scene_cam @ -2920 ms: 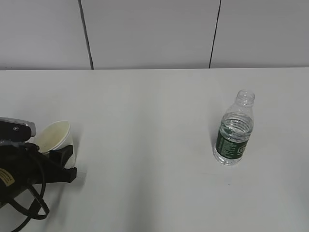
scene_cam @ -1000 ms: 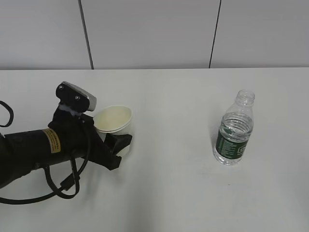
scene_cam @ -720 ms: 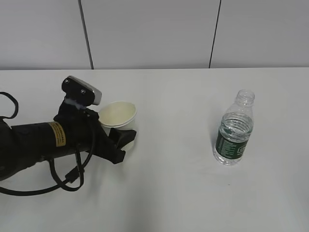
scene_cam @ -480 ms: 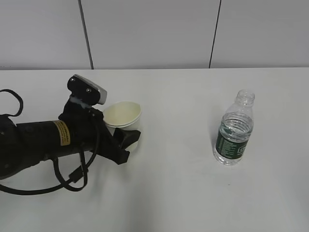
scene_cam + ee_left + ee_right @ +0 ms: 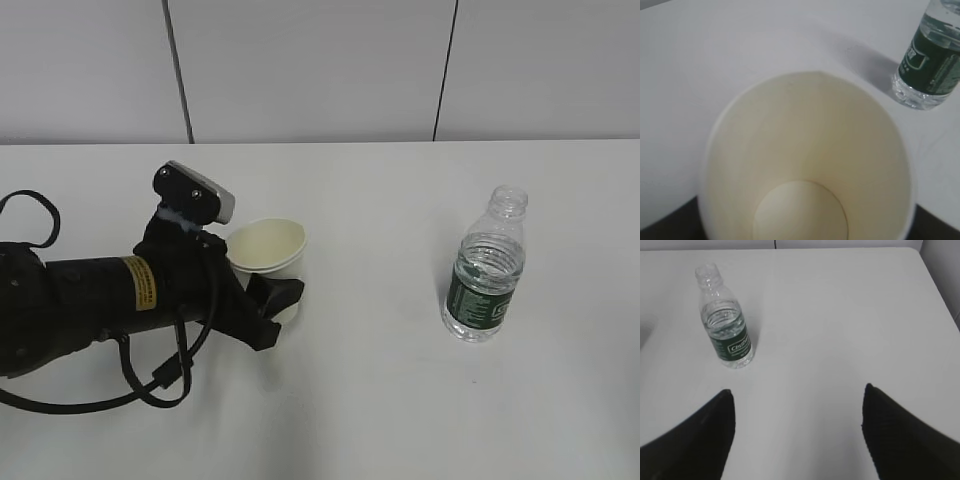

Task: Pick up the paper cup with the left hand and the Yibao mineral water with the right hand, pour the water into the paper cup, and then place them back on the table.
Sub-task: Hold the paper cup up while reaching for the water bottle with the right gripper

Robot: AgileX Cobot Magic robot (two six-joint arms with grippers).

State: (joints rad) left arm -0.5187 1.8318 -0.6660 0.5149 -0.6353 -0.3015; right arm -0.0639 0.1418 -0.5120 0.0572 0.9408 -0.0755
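Left pincer (image 5: 275, 300) clenched round the paper cup (image 5: 267, 252), broad bare table (image 5: 380, 400) before the Yibao mineral water (image 5: 485, 268), right pincer (image 5: 797, 395) spread wide

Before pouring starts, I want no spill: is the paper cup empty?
Empty. The left wrist view looks straight into the paper cup: dry cream walls and bare bottom, no water.

Bare surface (image 5: 380, 300) lies between the paper cup (image 5: 268, 252) at left and the Yibao mineral water (image 5: 485, 270) at right. All around the bottle the surface is open; the right pincer (image 5: 797, 390), spread wide, has nothing between it and the bottle.
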